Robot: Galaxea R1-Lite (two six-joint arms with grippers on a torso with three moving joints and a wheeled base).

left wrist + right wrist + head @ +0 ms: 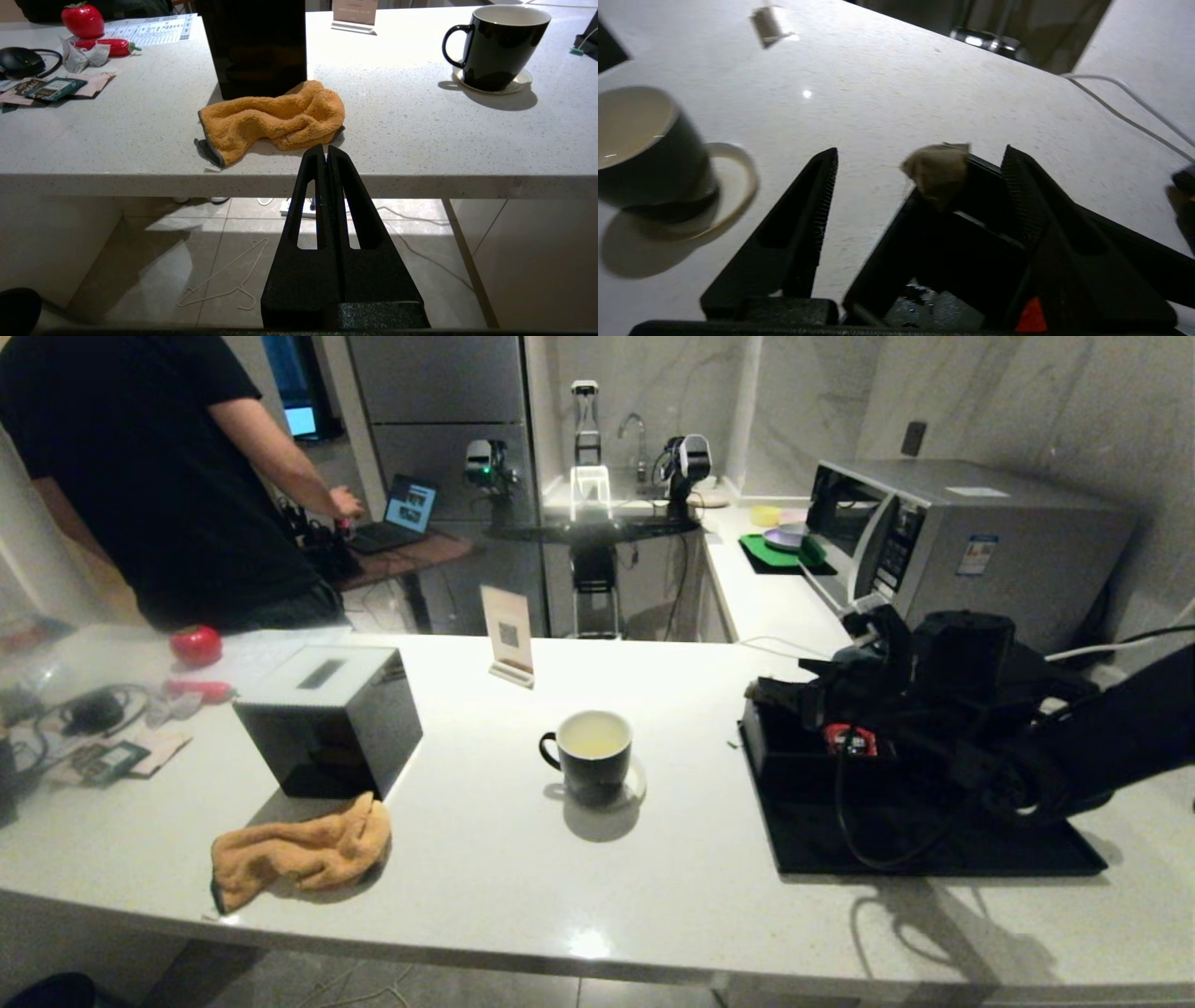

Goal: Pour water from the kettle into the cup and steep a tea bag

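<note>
Right hand (pixel 920 186) spread around tea bag (pixel 937 170)

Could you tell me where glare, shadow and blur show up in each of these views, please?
Head view: a bright glare spot on the counter near its front edge, and the cup casts a round shadow toward the camera. Left wrist view: sharp, with the orange cloth evenly lit. Right wrist view: motion-smeared, the tea bag soft-edged between the open fingers.
</note>
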